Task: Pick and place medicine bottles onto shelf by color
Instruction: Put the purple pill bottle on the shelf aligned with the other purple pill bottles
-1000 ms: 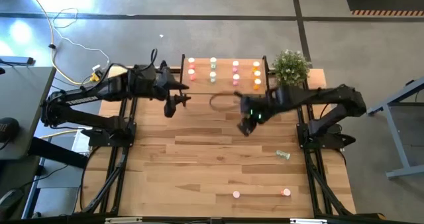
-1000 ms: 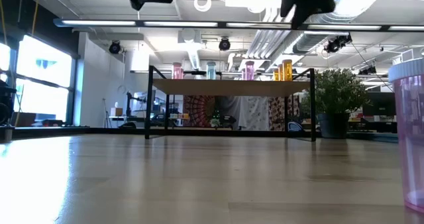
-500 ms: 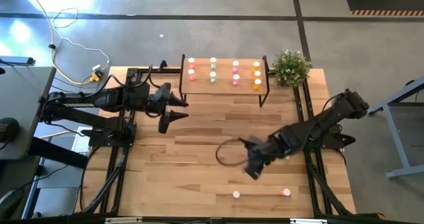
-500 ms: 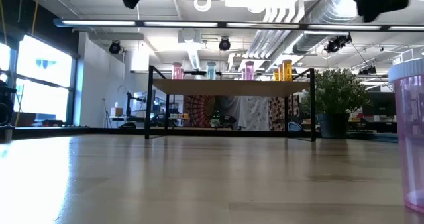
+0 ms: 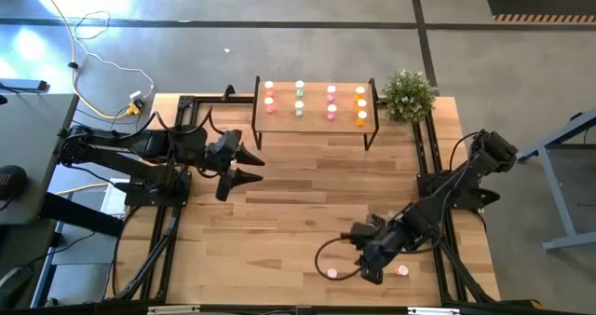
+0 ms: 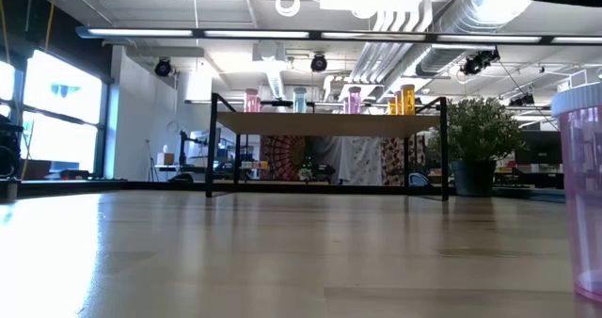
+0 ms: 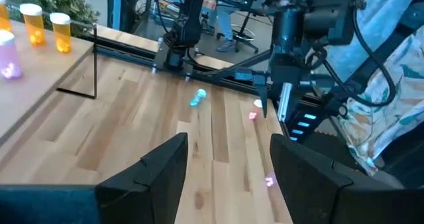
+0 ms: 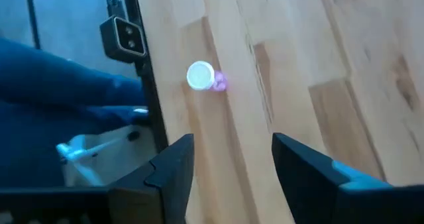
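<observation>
The shelf stands at the table's far edge with red, green, pink and orange medicine bottles upright on it in columns. On the table near the front edge stand a pink bottle and a red bottle. A green bottle lies on its side near the right edge. My right gripper hangs open, slanting down, between the pink and red bottles. In the right wrist view the pink bottle lies ahead of the open right gripper. My left gripper is open above the table's left part, holding nothing.
A potted plant stands at the far right corner beside the shelf. In the low view a pink bottle looms at the right edge. Bare planks stretch between the shelf and the front bottles. Black frame rails run along both table sides.
My right gripper has swung from just in front of the shelf toward the table's near edge and sunk lower, tipping more steeply down, to end beside the pink bottle. My left gripper has drawn back from the shelf's left end toward the table's near edge.
</observation>
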